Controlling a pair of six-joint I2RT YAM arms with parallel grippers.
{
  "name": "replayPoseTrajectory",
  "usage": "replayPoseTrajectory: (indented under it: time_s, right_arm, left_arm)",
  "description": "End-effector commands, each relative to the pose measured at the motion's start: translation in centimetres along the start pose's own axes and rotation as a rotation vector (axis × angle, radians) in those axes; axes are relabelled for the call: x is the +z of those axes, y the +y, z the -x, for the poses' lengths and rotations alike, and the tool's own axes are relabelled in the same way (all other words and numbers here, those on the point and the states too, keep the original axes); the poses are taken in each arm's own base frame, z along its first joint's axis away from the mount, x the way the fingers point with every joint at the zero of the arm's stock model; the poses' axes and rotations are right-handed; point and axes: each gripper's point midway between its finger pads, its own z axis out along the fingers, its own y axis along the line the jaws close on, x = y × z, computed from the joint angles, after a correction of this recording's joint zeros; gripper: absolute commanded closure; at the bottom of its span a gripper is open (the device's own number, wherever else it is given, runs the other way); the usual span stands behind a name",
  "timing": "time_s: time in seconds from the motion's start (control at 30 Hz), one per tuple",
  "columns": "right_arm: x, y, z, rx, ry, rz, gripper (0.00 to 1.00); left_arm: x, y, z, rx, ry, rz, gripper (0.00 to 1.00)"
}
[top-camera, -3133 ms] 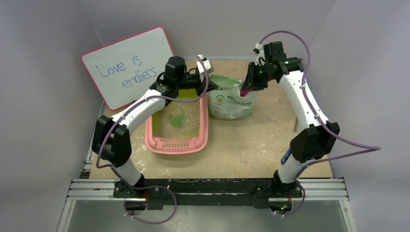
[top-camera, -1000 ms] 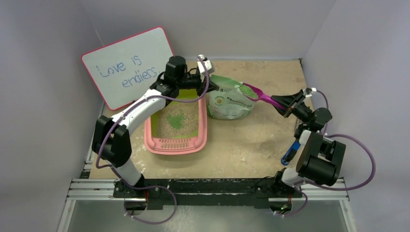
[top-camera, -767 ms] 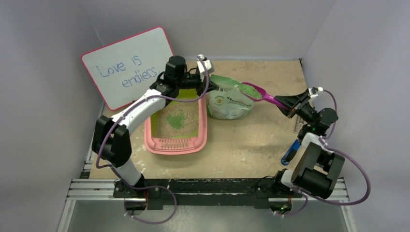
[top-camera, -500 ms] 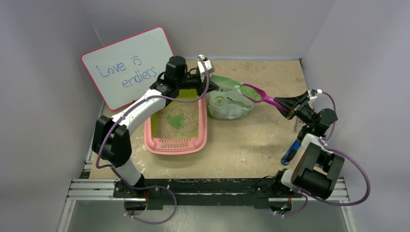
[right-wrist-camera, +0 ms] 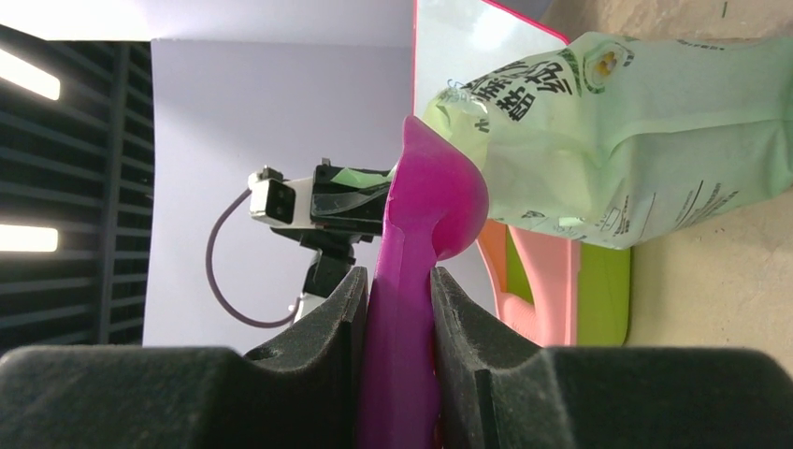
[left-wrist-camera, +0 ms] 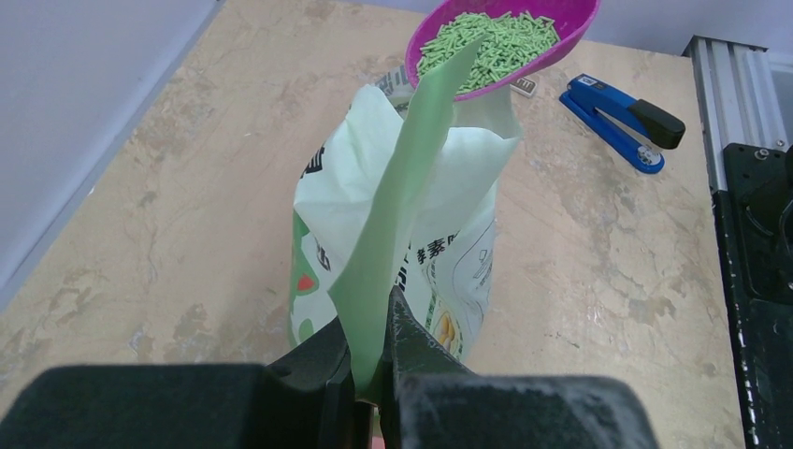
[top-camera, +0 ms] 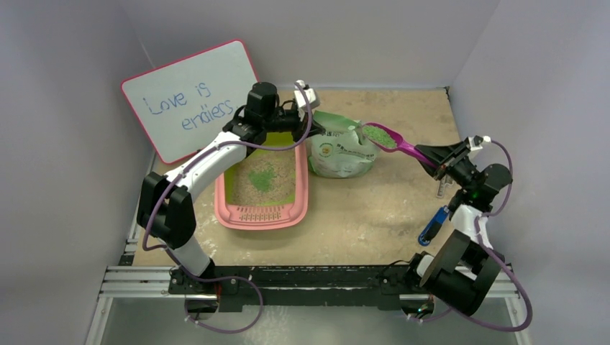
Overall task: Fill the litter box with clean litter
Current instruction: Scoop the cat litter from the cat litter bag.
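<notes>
The pink litter box [top-camera: 229, 213] sits left of centre, holding beige granules with a small patch of green litter [top-camera: 262, 175]; it also shows in the right wrist view [right-wrist-camera: 547, 281]. My right gripper [top-camera: 436, 156] is shut on the handle of a magenta scoop [top-camera: 398, 145], held level and full of green litter [top-camera: 380, 134] just right of the pale green bag [top-camera: 338, 153]. In the left wrist view the loaded scoop [left-wrist-camera: 500, 42] hangs above the bag. My left gripper [left-wrist-camera: 374, 374] is shut on the bag's top flap [left-wrist-camera: 411, 187], holding it up.
A whiteboard [top-camera: 188, 98] with blue writing leans at the back left. A blue stapler [top-camera: 429, 227] lies on the table near the right arm's base and also shows in the left wrist view [left-wrist-camera: 621, 109]. Grey walls close in three sides.
My right arm pulled the scoop out of the bag with green litter in it, then drew back to the right and a little higher. The left arm and bag have not moved.
</notes>
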Motion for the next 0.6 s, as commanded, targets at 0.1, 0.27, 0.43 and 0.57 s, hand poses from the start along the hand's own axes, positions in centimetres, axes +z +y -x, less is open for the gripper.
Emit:
replayPoseTrajectory:
  time_s: [0.1,0.27,0.43,0.57]
  right_arm:
    - [-0.5,3.7,-1.7,-0.094,0.024,0.046,1.0]
    - [-0.8,4.8,-2.9,-0.1,0.026,0.066,1.0]
    - [-1.2,6.1,-4.7,-0.132,0.027,0.097,1.0]
    - [-1.6,7.2,-6.9,-0.107,0.064,0.163,1.0]
  left_arm:
    - [-0.5,1.1,4.9,0.108,-0.092,0.055,1.0]
    - [-0.9,2.1,5.3,0.093,-0.101,0.132,1.0]
    - [-1.0,2.6,5.5,0.081,-0.102,0.157,1.0]
    - [-1.4,3.6,5.4,0.045,-0.082,0.229,1.0]
